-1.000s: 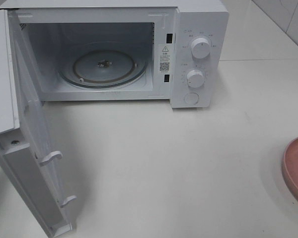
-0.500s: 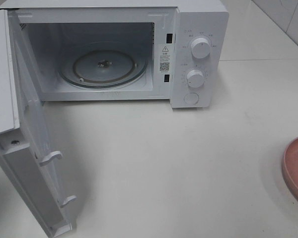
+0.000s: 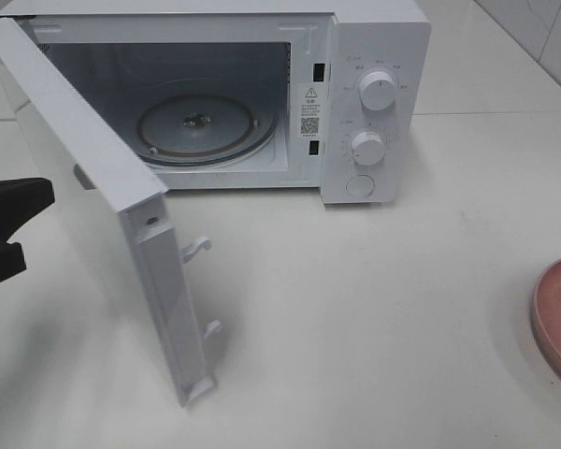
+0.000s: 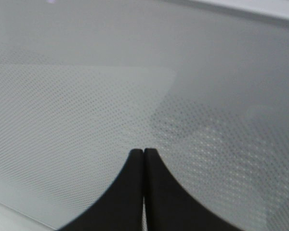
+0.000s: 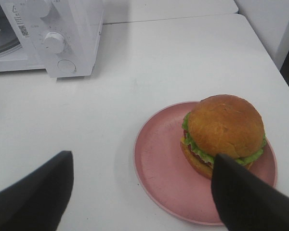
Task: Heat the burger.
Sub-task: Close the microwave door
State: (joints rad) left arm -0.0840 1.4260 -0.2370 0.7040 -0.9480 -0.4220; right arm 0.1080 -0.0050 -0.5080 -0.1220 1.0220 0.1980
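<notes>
From the high camera, the white microwave stands at the back of the bench, its door swung half out over the bench with the glass turntable bare inside, the left end effector just behind the door at the bench's left edge, and a pink plate cut off at the right edge. The left wrist camera shows that end effector's fingers pressed together, holding nothing, close against the door's dotted window. The right wrist camera shows the right end effector spread wide and empty above the plate, where the burger sits toward one side.
</notes>
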